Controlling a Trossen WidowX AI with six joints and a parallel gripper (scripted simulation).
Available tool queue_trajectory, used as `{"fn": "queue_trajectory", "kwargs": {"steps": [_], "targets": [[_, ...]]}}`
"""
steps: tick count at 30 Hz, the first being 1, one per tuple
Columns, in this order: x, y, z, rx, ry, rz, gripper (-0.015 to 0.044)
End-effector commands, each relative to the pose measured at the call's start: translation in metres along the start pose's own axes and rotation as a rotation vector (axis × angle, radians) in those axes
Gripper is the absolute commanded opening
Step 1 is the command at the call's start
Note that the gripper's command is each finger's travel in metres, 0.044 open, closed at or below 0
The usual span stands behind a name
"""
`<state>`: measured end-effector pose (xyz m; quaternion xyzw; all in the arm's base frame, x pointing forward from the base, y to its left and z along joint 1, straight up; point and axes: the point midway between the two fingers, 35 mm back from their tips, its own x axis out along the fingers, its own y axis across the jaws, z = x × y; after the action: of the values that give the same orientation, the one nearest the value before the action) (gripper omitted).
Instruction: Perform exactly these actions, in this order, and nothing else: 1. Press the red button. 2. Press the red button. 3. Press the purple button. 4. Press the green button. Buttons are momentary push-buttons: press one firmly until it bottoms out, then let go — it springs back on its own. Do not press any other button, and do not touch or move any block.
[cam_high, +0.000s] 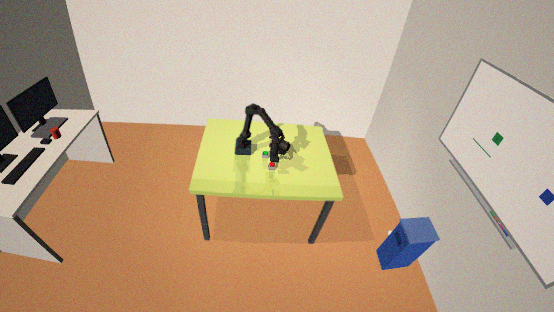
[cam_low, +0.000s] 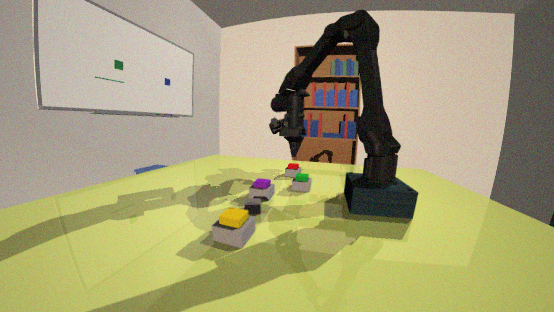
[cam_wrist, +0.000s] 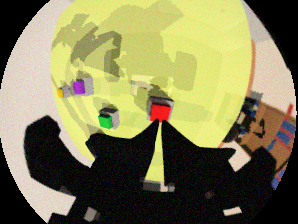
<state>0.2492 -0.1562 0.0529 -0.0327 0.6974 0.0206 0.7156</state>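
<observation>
The red button (cam_high: 272, 164) (cam_low: 293, 166) (cam_wrist: 160, 112) stands on a light grey base with its cap raised. My gripper (cam_high: 274, 160) (cam_low: 295, 154) (cam_wrist: 160, 121) is shut and empty, pointing down, with its tips a little above the red button. In the wrist view the tips overlap the cap's near edge. The green button (cam_high: 265, 154) (cam_low: 302, 177) (cam_wrist: 105, 121) stands beside it, nearer the arm's base. The purple button (cam_low: 262, 183) (cam_wrist: 79, 87) stands farther along the table and is hidden behind the arm in the top view.
A yellow button (cam_low: 234, 217) (cam_wrist: 60, 92) stands beyond the purple one. A small dark block (cam_low: 253, 206) lies between them. The arm's base (cam_high: 243, 148) (cam_low: 381, 197) stands on the yellow-green table (cam_high: 215, 172) (cam_low: 450, 240).
</observation>
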Motion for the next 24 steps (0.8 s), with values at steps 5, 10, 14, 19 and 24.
{"fn": "queue_trajectory", "kwargs": {"steps": [5,10,14,19,24], "targets": [[0.005,-0.001,0.000,0.006,0.002,-0.005,0.0020],[0.013,-0.001,0.000,0.006,0.002,-0.005,0.0020],[0.020,-0.001,0.000,0.006,0.002,-0.005,0.0020],[0.028,-0.001,0.000,0.006,0.003,-0.005,0.0020],[0.035,-0.001,-0.001,0.006,0.003,-0.005,0.0020]]}}
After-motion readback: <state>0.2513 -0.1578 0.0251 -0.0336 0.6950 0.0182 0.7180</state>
